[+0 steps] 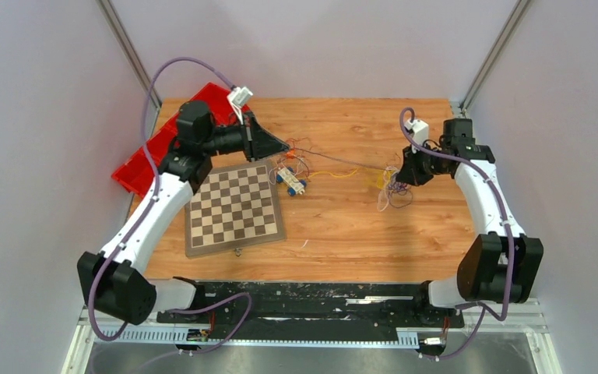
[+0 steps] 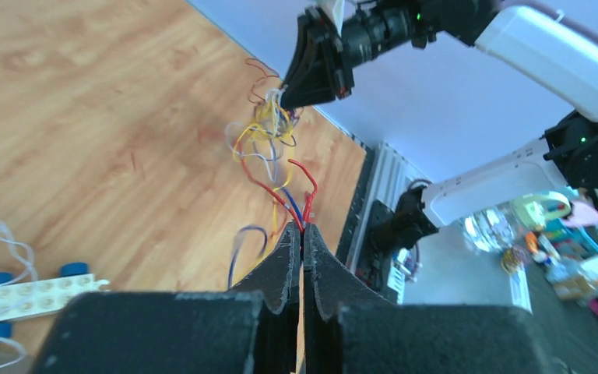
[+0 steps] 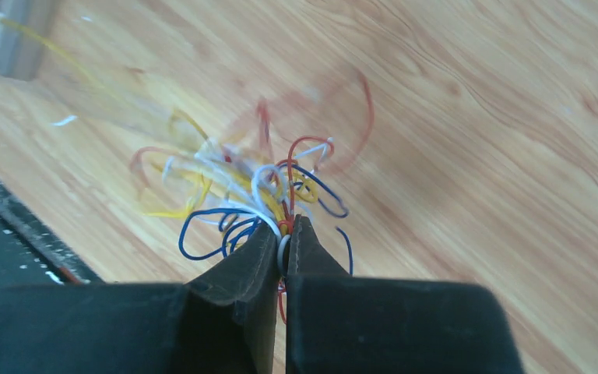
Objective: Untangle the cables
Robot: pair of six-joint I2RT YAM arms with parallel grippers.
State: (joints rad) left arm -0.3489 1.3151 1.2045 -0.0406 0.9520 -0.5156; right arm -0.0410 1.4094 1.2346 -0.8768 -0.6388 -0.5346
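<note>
Where the cables bunch into yellow, white, blue and red loops, the right claw is clamped on the knot, right of centre on the wooden surface. A few strands stretch leftward to the left claw, pinched closed on red and blue wires. Near that span lies a small white-and-blue block, beside a chessboard. A red bin sits at the left edge.

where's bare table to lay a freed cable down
Bare table between the chessboard and the right arm, and along the far edge. Crowded mid-table: cables strung from left gripper to right gripper, wheeled block beside.
</note>
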